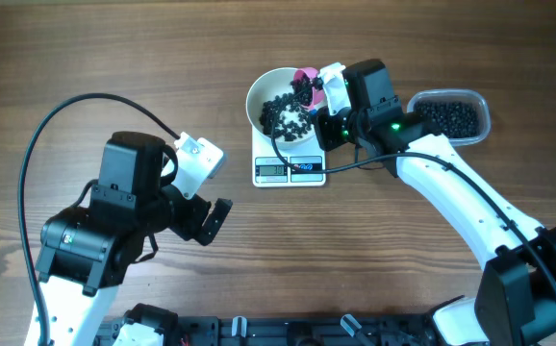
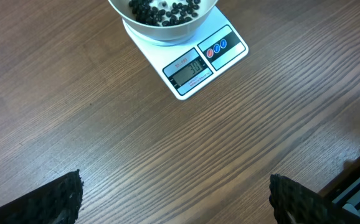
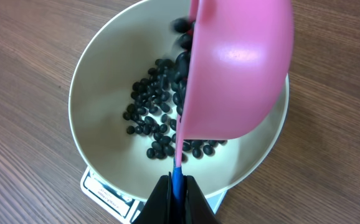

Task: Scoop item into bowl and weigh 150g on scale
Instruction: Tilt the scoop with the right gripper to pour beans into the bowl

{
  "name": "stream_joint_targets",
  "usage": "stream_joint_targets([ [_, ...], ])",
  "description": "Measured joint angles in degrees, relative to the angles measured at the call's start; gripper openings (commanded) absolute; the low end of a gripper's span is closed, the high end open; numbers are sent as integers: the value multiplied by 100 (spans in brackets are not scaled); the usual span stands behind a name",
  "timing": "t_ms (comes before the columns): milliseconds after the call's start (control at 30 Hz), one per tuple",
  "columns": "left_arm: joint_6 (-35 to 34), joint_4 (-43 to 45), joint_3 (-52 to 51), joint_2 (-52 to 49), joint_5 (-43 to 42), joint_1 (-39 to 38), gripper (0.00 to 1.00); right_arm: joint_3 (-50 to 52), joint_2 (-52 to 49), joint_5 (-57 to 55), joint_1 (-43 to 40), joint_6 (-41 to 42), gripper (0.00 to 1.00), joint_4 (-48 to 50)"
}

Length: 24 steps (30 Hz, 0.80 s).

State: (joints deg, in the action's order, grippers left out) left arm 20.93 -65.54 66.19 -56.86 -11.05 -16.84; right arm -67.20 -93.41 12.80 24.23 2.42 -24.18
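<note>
Nearest the robot's base, on the left of the counter (image 1: 114, 58), the left tool (image 2: 179, 202) hangs over the wood with its jaws spread wide, holding nothing. Only its two black ribbed fingertips (image 2: 58, 199) show, at the bottom corners of the left wrist view. Beyond it, well apart, sits the scale (image 2: 227, 53), its display and buttons facing the robot; the digits are lit. On the scale stands the bowl (image 3: 99, 93), covering most of the platform. Beads (image 3: 152, 115) lie scattered across the bowl's bottom in a thin layer, with white showing between them. Over the bowl's right side the right tool (image 3: 176, 186) is clamped tight on the thin handle of a pink scoop (image 3: 236, 68). The scoop is tipped with its mouth down toward the bowl, and a few beads at its lip look blurred. Farther right, just past the right arm, a clear tub (image 1: 487, 115) on the counter holds more beads in a dark pile.
</note>
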Motion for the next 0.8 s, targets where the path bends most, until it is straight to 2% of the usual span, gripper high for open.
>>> stream_joint_targets([
  [800,0,0,0,0,0,0,100,0,0,-391,0,-903,5,4],
])
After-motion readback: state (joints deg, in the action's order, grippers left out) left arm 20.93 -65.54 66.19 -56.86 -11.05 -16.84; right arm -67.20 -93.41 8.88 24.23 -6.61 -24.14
